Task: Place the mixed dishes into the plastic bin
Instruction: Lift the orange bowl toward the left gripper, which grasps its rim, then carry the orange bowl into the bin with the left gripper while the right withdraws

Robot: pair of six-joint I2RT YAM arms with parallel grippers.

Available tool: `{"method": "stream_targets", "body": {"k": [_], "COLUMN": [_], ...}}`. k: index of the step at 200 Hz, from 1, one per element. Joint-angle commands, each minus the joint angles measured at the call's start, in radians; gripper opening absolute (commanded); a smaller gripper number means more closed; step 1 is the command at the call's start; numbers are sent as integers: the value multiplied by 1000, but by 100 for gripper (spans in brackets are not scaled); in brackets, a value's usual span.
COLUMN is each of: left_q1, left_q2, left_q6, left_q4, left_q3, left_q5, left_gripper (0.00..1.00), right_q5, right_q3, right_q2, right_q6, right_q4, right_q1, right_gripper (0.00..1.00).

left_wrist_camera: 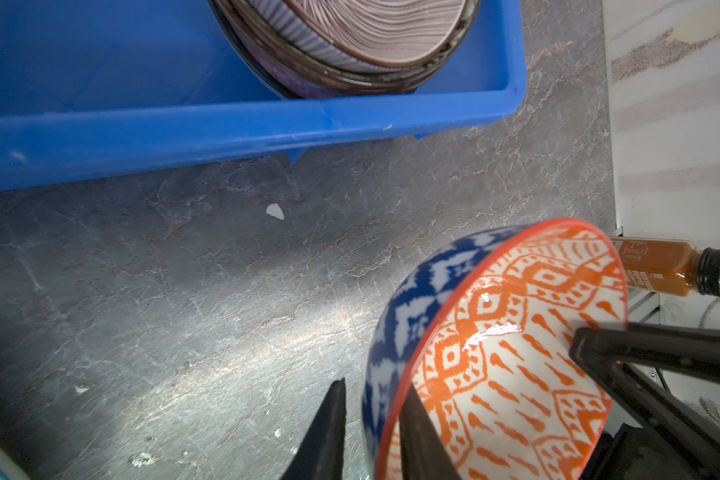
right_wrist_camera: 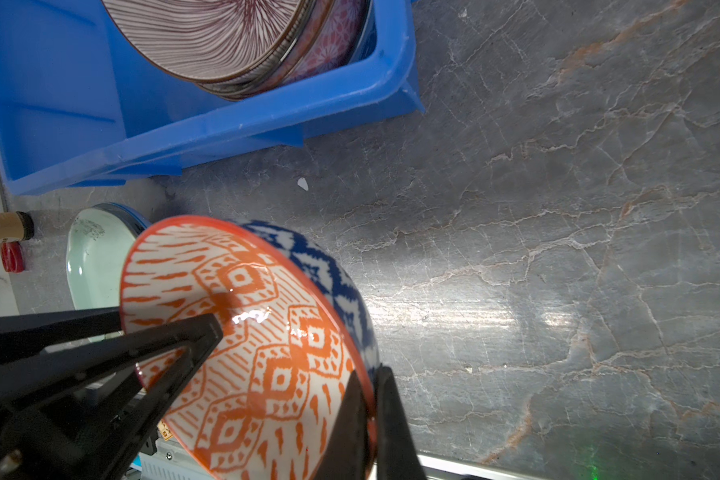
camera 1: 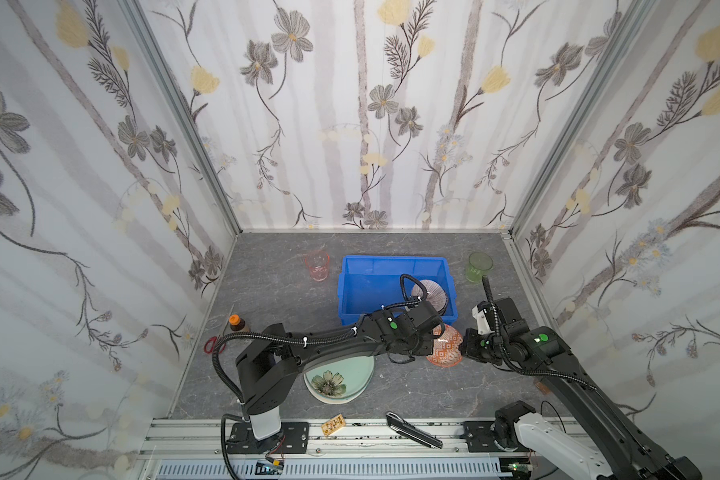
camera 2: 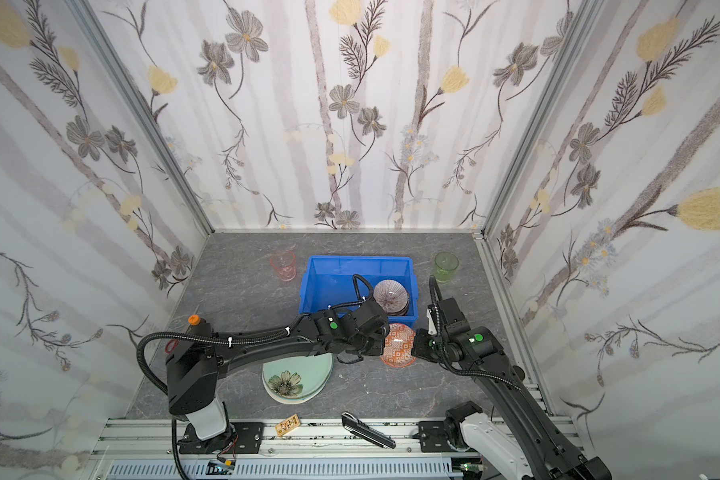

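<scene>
Light: bright, even, from overhead. Glare: white streaks on the glaze of my orange-patterned bowl [left_wrist_camera: 508, 374]; pale sheen on the grey tabletop [right_wrist_camera: 516, 291] beside that bowl. My wrist views go soft nearest the lens; both top views bow at the edges.

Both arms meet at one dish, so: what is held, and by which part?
The orange bowl, by its rim: the right pincer is shut on one side. The left pincer straddles the opposite rim; whether it grips cannot be told.

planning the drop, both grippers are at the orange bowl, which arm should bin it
Likely left: the right gripper clamps the orange bowl rim; the left gripper is closing on it to take over, gap still showing.
</scene>
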State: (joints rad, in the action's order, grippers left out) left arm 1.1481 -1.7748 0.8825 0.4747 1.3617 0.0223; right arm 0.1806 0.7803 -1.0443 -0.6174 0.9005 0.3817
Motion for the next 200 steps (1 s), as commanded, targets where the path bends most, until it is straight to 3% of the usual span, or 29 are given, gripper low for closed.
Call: {"method": "stream_targets", "body": {"k": [1,36,65,121,175,192,200], "left_q1": [1,2,-1,-27,-92,-119,-132], "left_q2": [-6,-8,-4,35,49,27,13], "left_q6": [3,4,4,-15,-76,-109,-126], "left_q4": [-11,-12,-10,-5,31,63,80], "left_q3": [8,11,13,13,77,134,164], "left_q5": [-9,-10,-12,-20,-26,-32,-38], "left_gripper": [19,0,0,0,0,0,0], "right_q5": [17,21,27,8,-45,-66,-73], "right_q3": [15,17,22,98,175,190,195], "right_q2": [-5,-2,13,41,86,106,116], "right_q6": [-14,-19,-24,6,38,39,42], "right_q4": [-48,-53,-63,-48,-67,-70,-71], "right_q1": [4,10,11,9,-8,-19,-29], "right_gripper": [0,1,19,63,84,99,100]}}
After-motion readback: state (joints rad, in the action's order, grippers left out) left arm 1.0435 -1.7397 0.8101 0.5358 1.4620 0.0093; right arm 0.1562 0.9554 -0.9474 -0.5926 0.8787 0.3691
